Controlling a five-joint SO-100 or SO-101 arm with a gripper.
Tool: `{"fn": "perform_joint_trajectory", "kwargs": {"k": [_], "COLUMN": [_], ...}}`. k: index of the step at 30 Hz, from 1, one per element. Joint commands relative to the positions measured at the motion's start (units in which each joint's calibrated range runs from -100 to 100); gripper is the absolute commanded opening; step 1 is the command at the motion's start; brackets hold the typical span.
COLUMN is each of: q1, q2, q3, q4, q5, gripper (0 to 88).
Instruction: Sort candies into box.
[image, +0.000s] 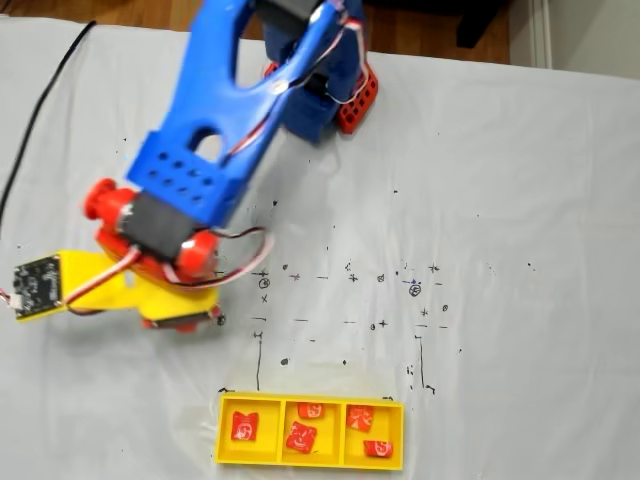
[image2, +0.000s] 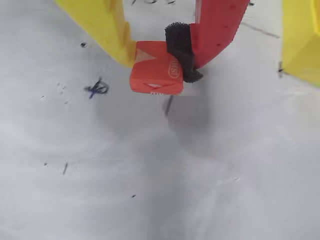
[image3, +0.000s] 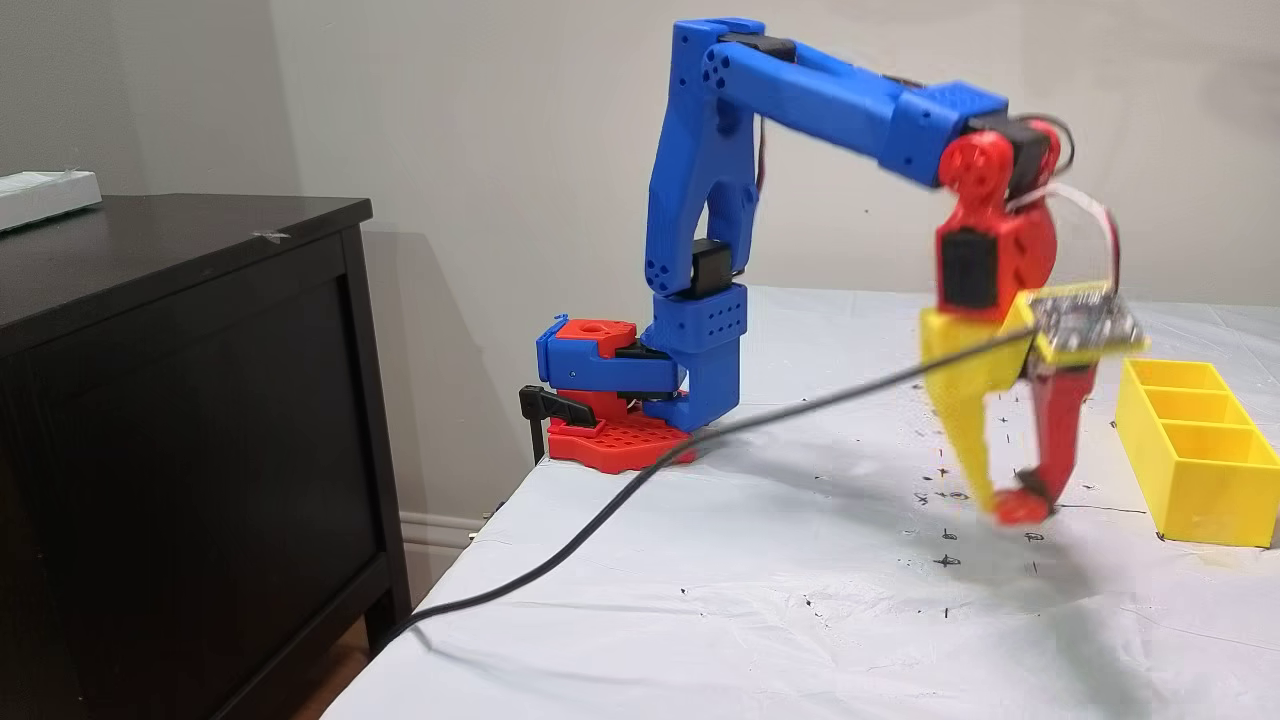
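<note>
My gripper (image2: 157, 67) is shut on one orange-red candy (image2: 152, 75), pinched between the yellow finger and the red finger's black pad. In a fixed view the held candy (image3: 1020, 507) hangs just above the white cloth, left of the yellow box (image3: 1195, 480). From above, the gripper (image: 185, 320) sits up and to the left of the box (image: 310, 463). That box holds one candy (image: 244, 426) in its left compartment, two (image: 301, 437) in the middle and two (image: 360, 418) in the right. A corner of the box (image2: 300, 45) shows at the right of the wrist view.
The white cloth (image: 520, 250) carries small pen crosses and lines. The arm's blue and red base (image3: 620, 400) stands at the table's far edge. A black cable (image3: 600, 510) runs across the cloth. A dark cabinet (image3: 180, 400) stands beside the table.
</note>
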Motion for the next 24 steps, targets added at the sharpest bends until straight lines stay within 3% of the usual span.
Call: {"fn": "perform_joint_trajectory", "kwargs": {"k": [1, 10, 24], "q1": [-6.06, -12.67, -14.3], "q2": [-11.53, -13.4, 4.5], "q3": [-1.57, -0.93, -13.68], "q4": [-1.6, -12.33, -15.19], "q5": [-5.13, -13.48, -17.05], "gripper": [0.2, 0.2, 0.2]}}
